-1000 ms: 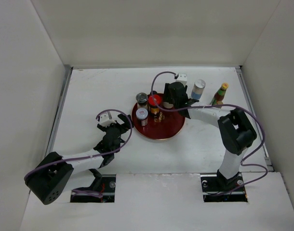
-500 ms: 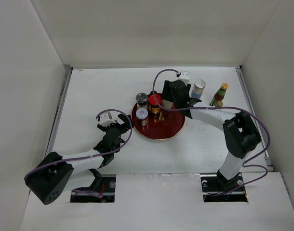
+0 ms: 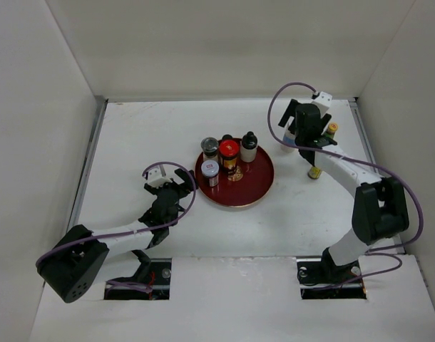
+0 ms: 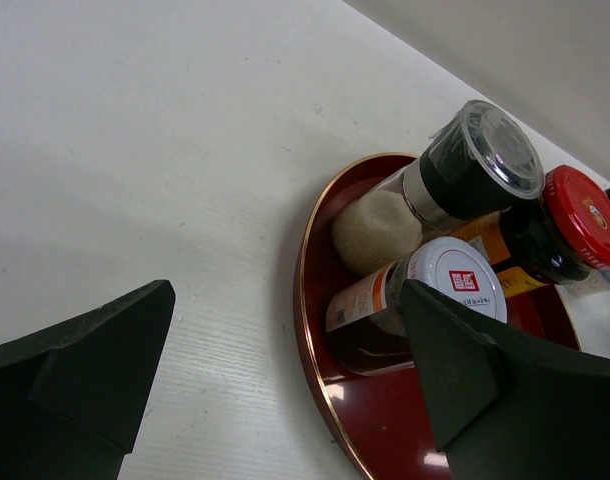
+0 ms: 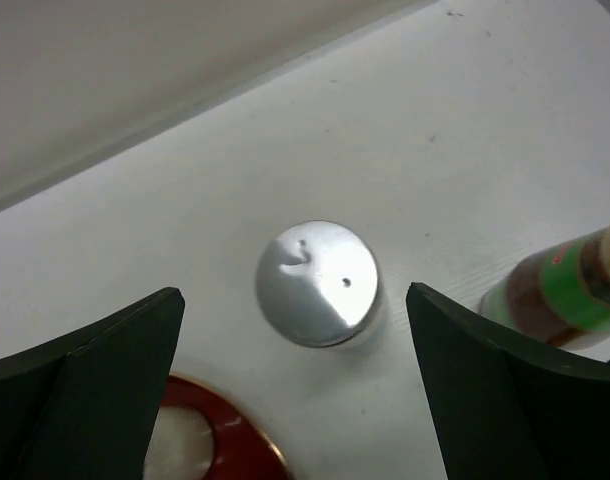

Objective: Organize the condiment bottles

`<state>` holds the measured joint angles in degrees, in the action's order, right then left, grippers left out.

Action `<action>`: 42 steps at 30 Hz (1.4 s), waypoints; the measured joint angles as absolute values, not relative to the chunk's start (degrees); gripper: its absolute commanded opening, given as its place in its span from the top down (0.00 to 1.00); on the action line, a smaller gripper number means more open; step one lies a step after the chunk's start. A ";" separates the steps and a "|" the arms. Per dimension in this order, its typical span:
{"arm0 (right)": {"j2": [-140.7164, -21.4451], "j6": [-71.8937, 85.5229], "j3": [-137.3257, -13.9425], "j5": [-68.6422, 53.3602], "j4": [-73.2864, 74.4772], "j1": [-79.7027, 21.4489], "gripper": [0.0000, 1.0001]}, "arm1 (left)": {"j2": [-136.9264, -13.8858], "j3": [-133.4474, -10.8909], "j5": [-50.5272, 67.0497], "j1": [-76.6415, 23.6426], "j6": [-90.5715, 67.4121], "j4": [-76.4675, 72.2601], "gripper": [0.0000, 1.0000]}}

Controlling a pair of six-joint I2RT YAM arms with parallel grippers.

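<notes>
1. Two grippers are in view, and the nearer one matters less here. The left gripper [image 3: 169,189] hovers low just left of the tray [image 3: 254,187], fingers apart and holding nothing.
2. Five bottles stand upright on the tray's left and far part: a grinder [image 4: 475,160], a white-lidded jar [image 4: 445,290] close beside it, a red-capped bottle [image 4: 583,215] behind them, and two black-capped bottles [image 3: 249,146] by the far rim. The tray's near right part is bare.
3. Right of the tray, a small yellowish bottle [image 3: 314,173] stands alone on the table, beside the right forearm.
4. Farther back, the right gripper [image 5: 293,295] points down over the table's far right, fingers wide apart and empty. The shaker [image 5: 317,283] sits directly beneath it, centred between the fingers, and neither finger touches it.
5. The shaker is upright, so its long axis runs straight up toward the wrist. Only the round silver lid shows, with a few small holes and a faint mark. It stands on the table just beyond the tray's rim.
6. The green bottle [image 5: 560,295], yellow-capped, stands near the shaker's right, apart from it. The right arm is plainly the one nearer the shaker. A straight drop looks enough to take the shaker, but one finger must come down between it and the green bottle.
</notes>
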<state>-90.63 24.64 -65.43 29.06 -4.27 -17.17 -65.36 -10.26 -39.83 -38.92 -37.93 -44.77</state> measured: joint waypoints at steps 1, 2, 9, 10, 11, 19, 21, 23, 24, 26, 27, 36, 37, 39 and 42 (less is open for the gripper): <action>-91.44 24.36 -65.52 29.08 -3.81 -16.36 0.00 | -65.41 -10.26 -39.83 -38.89 -37.93 -44.77 0.00; -92.40 24.14 -65.80 29.06 -3.20 -15.86 0.00 | -65.49 -10.28 -39.81 -38.92 -37.93 -44.80 0.00; -99.98 22.72 -69.69 26.52 -0.43 -14.48 0.14 | -66.32 -10.44 -39.42 -38.74 -37.95 -44.77 0.00; -100.73 22.59 -70.08 26.02 -0.36 -14.22 0.25 | -66.43 -10.48 -39.40 -38.74 -37.95 -44.77 0.00; -101.25 22.52 -70.35 25.65 -0.36 -13.96 0.36 | -66.46 -10.50 -39.31 -38.74 -37.95 -44.77 0.00; -95.98 21.45 -64.58 27.94 -1.61 -15.33 0.52 | -66.54 -10.52 -39.16 -38.65 -37.95 -44.80 0.00; -91.15 21.04 -60.77 29.15 -1.43 -17.21 0.52 | -66.54 -10.52 -39.16 -38.63 -37.98 -44.80 0.00; -85.62 20.84 -56.88 30.09 -1.61 -19.75 0.52 | -66.54 -10.55 -39.13 -38.65 -37.98 -44.80 0.00; -82.98 20.80 -55.11 30.52 -1.78 -21.15 0.52 | -66.54 -10.55 -39.13 -38.65 -37.98 -44.80 0.00; -77.36 20.73 -51.31 31.64 -1.98 -24.75 0.52 | -66.54 -10.55 -39.13 -38.63 -37.98 -44.80 0.00; -75.11 20.73 -49.82 31.92 -1.89 -26.37 0.52 | -66.54 -10.55 -39.13 -38.63 -37.98 -44.80 0.00; -71.85 22.22 -47.64 33.74 -1.48 -45.60 0.51 | -66.46 -10.61 -39.07 -38.61 -37.98 -44.80 0.00; -73.34 22.31 -48.53 33.78 -1.48 -47.70 0.51 | -66.46 -10.61 -39.03 -38.63 -37.98 -44.80 0.00; -76.97 22.55 -50.52 33.71 -1.78 -51.42 0.51 | -66.43 -10.61 -38.96 -38.61 -37.98 -44.80 0.00; -81.84 22.79 -52.69 33.06 -2.20 -54.83 0.50 | -66.43 -10.61 -38.89 -38.59 -37.98 -44.80 0.00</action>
<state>-81.84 22.79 -52.69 33.06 -2.20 -54.83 -66.43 -10.61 -38.89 -38.59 -37.98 -44.80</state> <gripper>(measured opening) 0.690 0.997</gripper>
